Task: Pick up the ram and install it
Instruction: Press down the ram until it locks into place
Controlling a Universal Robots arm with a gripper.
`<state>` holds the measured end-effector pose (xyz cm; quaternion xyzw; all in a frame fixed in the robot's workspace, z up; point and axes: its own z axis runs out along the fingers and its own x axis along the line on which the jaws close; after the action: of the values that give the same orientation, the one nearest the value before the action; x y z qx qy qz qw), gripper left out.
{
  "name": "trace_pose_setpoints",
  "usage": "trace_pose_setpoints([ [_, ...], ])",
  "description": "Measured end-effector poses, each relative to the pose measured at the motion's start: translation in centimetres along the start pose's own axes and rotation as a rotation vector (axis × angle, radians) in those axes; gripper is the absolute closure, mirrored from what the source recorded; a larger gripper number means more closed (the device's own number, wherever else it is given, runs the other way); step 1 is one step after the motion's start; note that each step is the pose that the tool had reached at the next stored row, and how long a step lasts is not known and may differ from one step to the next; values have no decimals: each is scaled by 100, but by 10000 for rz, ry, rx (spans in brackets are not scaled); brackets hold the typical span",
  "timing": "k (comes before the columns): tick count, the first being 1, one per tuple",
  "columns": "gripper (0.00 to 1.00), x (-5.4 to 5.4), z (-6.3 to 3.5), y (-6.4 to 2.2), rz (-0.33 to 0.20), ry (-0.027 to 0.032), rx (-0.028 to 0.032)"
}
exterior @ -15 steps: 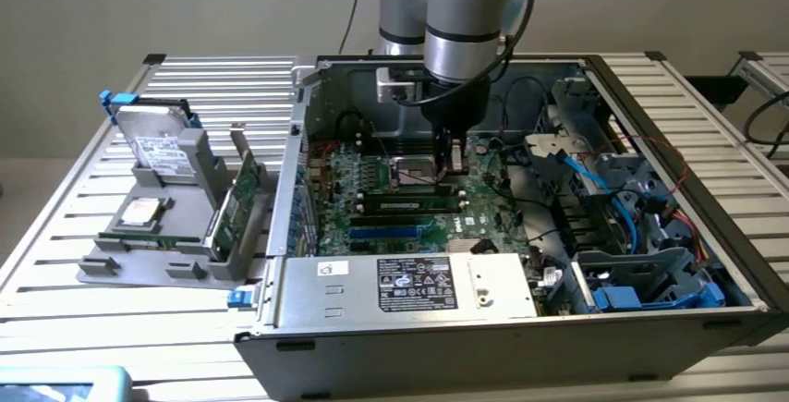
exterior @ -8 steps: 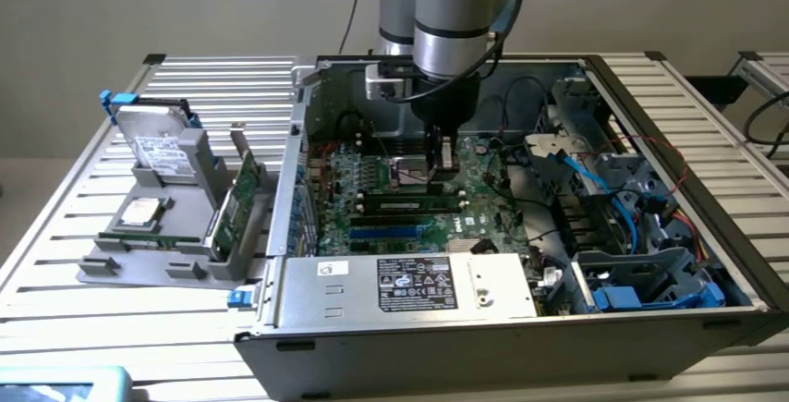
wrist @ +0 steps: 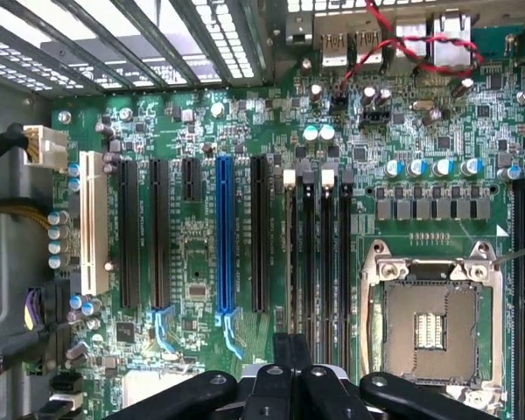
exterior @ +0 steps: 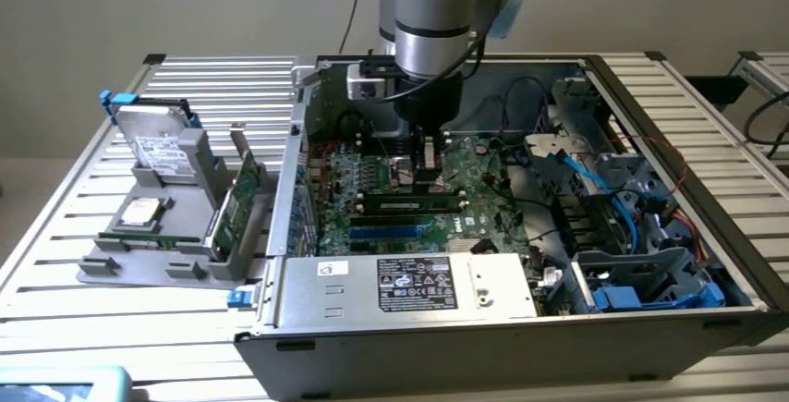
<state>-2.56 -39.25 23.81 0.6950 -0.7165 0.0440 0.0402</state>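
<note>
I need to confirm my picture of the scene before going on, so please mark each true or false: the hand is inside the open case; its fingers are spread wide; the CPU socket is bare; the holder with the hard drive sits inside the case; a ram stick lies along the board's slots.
1. The hand is inside the open computer case, over the motherboard. True.
2. Its fingers are spread wide. False: they are shut together.
3. The CPU socket is bare. True.
4. The grey holder with the hard drive sits inside the case. False: it stands outside, on the table at the exterior view's left.
5. A ram stick lies along the board's slots near the hand. True.
</note>
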Motion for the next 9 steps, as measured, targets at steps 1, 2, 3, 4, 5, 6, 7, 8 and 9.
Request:
trace_pose_setpoints([
  [1, 89, 1, 0, 26, 2, 0, 0],
  [2, 89, 1, 0, 49, 2, 0, 0],
  [3, 89, 2, 0, 77, 4, 0, 0],
  [4, 89, 3, 0, 102, 6, -1, 0],
  [5, 89, 4, 0, 129, 8, -1, 0],
  [6, 89, 5, 0, 154, 10, -1, 0],
  [7, 89, 4, 0, 167, 15, -1, -1],
  [8, 89, 4, 1, 177, 22, -1, 0],
  [9, 89, 5, 2, 191, 29, -2, 2],
])
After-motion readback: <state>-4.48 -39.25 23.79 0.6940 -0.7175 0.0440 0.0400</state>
